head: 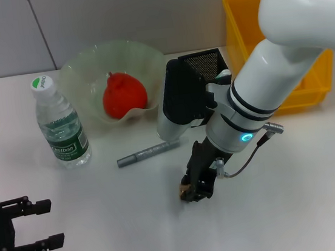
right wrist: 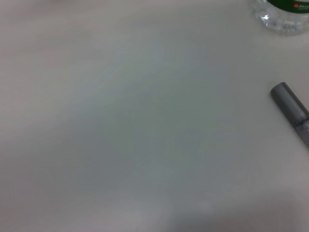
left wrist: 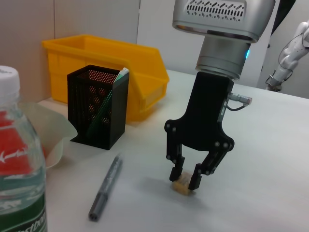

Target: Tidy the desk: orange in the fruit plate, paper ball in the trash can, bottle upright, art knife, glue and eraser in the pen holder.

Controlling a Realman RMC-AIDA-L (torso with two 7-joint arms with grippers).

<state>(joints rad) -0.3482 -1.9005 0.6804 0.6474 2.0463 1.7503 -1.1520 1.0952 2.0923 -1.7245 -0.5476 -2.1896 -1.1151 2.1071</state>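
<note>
One tiny eraser (left wrist: 182,187) is lying on the tabletop (head: 300,207), and my right gripper (left wrist: 187,177) fingers are closing around it. I think it is light and stiff, so I am pinching its flat sides. My left gripper (head: 42,225) is waiting open.

The white desk (head: 324,204) was occupied by bottle (head: 62,125), fruit plate (head: 87,65), art knife (head: 148,153), eraser (left wrist: 182,187), pen holder (left wrist: 96,107) and trash can (head: 241,24).

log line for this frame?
right gripper: shut on eraser, on table | left gripper: open, parked | art knife: on table
</note>
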